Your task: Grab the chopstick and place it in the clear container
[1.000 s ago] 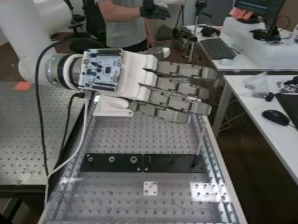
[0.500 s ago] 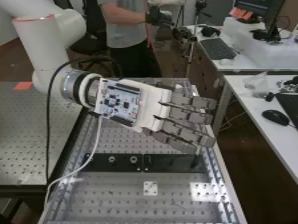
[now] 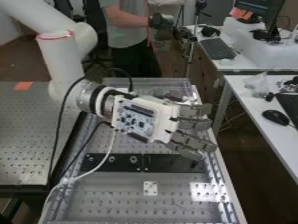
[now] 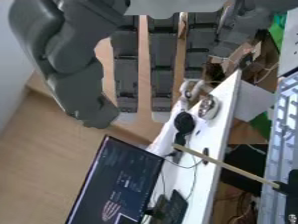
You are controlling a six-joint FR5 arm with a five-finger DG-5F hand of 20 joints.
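Chopstick (image 4: 226,166): one, slender, straight, pale tan, probably wood or bamboo. One end free; the other meets a black fitting, judged to be part of the mounting bar (image 3: 166,165). Presumably set on end there so that its length stands exposed for a grasp.

Mounting bar: black, flat, rectangular, matt, with round bolts along it; lies across the table (image 3: 110,197), evidently to give the thin stick a firm foot. The table is grey metal, perforated in regular rows, sheen in patches. White plate (image 3: 150,188): small, squarish, drilled, on the near side of the bar.

Hand (image 3: 165,125): dark grey fingers (image 3: 194,123) on a white housing, carried by a smooth white arm (image 3: 58,60); located above the table, over the far side of the bar, tips toward the bar's end farther from the arm. Fingers straight, slim gaps between them, blocky and segmented in form; thumb (image 4: 80,85) thick, rounded, well apart from them. Nothing clamped; the chopstick is untouched. The spread appears meant to let the stick pass between thumb and fingers.

Circuit board (image 3: 136,120): flat, rectangular, fixed to the housing. White cable (image 3: 105,157): thin, flexible, hanging in a loose curve over the bar.

Step in hand, as judged: approach before grasping. Risk: slim round stock may tip or roll if brushed by one finger first.
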